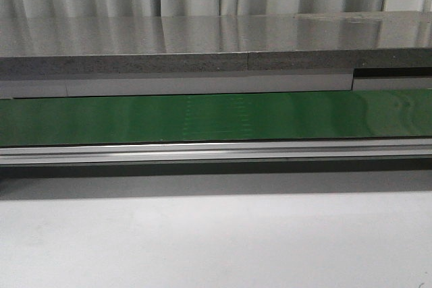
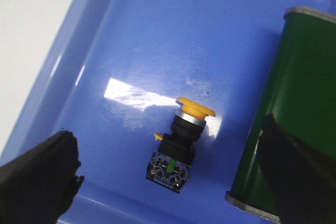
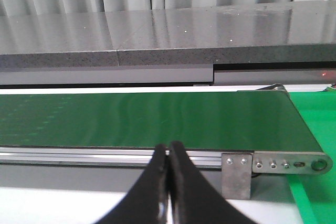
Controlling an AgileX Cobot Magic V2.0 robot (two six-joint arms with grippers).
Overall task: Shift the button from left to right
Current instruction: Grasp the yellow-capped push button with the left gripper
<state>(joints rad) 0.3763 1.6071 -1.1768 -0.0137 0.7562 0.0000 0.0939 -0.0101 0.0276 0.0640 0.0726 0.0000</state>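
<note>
— So, what sits in the blue tray (image 2: pixel 105 35)?
— Only the button (image 2: pixel 181 137), lying on its side, yellow cap pointing along the green conveyor belt (image 2: pixel 294 108).
— And the left claw (image 2: pixel 173 179)?
— Spread wide above the button, touching nothing.
— The right claw (image 3: pixel 169 153)?
— Fingers pressed together, empty, before the belt.
</note>
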